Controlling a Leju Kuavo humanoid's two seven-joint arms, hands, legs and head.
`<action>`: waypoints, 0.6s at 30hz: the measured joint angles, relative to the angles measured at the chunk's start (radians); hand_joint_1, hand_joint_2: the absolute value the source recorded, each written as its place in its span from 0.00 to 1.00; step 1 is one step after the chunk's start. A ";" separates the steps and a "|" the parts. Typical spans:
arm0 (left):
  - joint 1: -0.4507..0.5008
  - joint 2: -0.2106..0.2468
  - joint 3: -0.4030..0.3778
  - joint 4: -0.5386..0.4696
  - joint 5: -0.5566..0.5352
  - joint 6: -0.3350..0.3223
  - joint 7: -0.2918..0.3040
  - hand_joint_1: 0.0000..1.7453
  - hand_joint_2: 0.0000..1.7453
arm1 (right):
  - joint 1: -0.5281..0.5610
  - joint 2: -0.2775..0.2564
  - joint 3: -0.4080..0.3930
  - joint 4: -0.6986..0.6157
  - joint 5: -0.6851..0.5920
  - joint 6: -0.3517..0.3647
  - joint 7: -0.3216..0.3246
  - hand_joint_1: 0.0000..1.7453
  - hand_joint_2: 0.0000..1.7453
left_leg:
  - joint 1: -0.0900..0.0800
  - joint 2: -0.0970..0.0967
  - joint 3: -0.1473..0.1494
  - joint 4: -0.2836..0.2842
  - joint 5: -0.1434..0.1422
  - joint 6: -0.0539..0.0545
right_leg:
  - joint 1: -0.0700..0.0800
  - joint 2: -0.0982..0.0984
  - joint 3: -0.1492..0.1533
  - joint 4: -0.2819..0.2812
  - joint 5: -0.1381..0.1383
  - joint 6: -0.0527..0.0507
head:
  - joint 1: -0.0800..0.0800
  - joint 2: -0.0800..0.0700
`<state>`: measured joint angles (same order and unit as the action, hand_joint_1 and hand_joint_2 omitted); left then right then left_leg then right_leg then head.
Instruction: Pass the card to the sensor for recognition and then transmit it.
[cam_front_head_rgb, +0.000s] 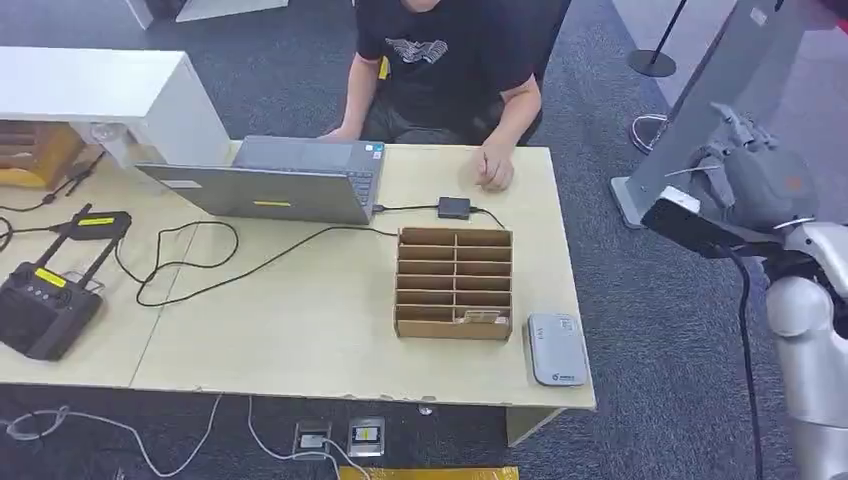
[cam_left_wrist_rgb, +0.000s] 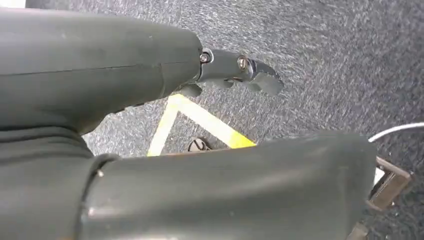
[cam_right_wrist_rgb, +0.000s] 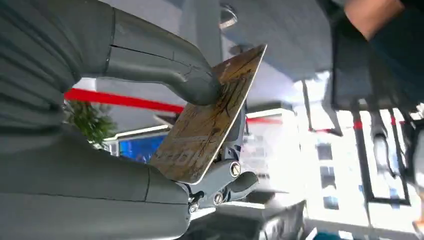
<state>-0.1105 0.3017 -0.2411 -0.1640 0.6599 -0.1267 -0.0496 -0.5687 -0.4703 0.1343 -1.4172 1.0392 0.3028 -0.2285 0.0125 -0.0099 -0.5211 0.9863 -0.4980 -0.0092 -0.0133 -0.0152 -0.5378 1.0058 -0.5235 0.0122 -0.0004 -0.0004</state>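
The right hand (cam_right_wrist_rgb: 200, 150) pinches the worn brown-gold card (cam_right_wrist_rgb: 210, 120) between thumb and fingers (cam_right_wrist_rgb: 227, 182), raised at the head view's right edge, well apart from the grey sensor pad (cam_front_head_rgb: 557, 348) at the light wooden desk (cam_front_head_rgb: 300, 330) lower right, presumably ready for presentation. The left hand (cam_left_wrist_rgb: 150, 125) holds nothing; I cannot tell whether its fingers are curled.

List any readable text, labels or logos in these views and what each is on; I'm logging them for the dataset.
None can be read.
Card in the right robot hand: embossed characters, too blurred.
Sensor: small mark near one end, too small.
Shirt: pale graphic, no readable words.
Yellow labels on laptop and controller: too small.
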 joint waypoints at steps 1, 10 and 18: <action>-0.003 -0.001 -0.010 0.000 -0.003 -0.004 -0.002 0.00 0.00 | -0.002 0.023 0.002 0.010 0.010 -0.017 -0.007 1.00 1.00 | 0.001 -0.003 -0.001 0.000 0.000 0.000 | 0.001 -0.002 0.000 0.000 0.000 0.000 | 0.000 0.000; -0.013 -0.003 -0.043 0.000 -0.013 -0.008 -0.003 0.00 0.00 | -0.094 0.185 0.071 0.225 0.073 -0.159 -0.069 1.00 1.00 | 0.001 -0.003 -0.003 0.000 0.001 -0.002 | 0.002 -0.002 -0.003 0.001 0.001 -0.001 | 0.001 0.000; -0.010 -0.004 -0.065 0.002 -0.002 -0.019 -0.003 0.00 0.00 | -0.154 0.290 0.121 0.389 0.080 -0.207 -0.096 1.00 1.00 | 0.001 -0.004 -0.004 0.000 0.002 -0.003 | 0.002 -0.001 -0.004 0.002 0.000 -0.001 | 0.000 0.000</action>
<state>-0.1203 0.2979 -0.3059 -0.1621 0.6584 -0.1453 -0.0523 -0.7227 -0.1805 0.2552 -1.0282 1.1196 0.0962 -0.3250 0.0139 -0.0136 -0.5251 0.9865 -0.4963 -0.0118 -0.0118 -0.0165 -0.5417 1.0074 -0.5230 0.0112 -0.0004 -0.0004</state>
